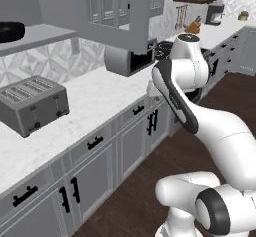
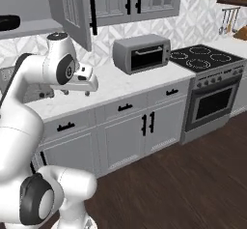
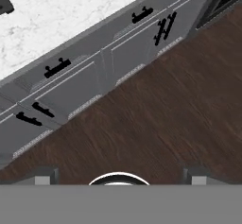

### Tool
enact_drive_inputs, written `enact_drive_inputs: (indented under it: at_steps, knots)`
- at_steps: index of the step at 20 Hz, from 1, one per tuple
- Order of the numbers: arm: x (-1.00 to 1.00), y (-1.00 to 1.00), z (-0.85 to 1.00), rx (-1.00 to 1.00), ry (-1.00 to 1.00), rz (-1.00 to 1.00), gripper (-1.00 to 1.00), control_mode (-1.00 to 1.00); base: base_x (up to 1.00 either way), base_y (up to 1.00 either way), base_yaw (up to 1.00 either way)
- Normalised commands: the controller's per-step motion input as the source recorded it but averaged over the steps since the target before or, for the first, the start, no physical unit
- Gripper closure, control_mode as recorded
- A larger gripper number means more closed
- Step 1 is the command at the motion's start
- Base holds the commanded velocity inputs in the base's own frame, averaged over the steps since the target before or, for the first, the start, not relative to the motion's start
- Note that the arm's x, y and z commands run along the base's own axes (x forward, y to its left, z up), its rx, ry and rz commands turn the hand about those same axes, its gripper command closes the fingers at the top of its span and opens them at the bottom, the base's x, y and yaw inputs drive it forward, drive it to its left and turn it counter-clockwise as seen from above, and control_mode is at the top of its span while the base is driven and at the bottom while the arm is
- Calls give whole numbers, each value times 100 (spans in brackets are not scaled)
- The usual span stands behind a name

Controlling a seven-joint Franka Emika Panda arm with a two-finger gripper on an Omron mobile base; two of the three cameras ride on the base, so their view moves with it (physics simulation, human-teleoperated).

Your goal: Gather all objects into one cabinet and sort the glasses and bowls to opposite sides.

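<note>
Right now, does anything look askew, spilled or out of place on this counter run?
One thing: the wall cabinet's glass-paned door hangs swung open over the counter. Toaster and toaster oven sit square; no spills.

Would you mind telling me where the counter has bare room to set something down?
The marble counter is bare between the toaster and the toaster oven, out to its front edge. Its far end is tighter, where the toaster oven sits beside the stove.
</note>
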Motion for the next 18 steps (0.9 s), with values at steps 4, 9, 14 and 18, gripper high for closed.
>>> enact_drive_inputs:
  at_steps: [4,9,14,18]
  knots:
    - [0,0,0,0,0,0,-100,100,-37,-19,-35]
    - [0,0,0,0,0,0,-100,100,-22,-23,-35]
    - [0,0,0,0,0,0,-100,100,0,-25,-37]
    - [0,0,0,0,0,0,-100,100,1,-28,-35]
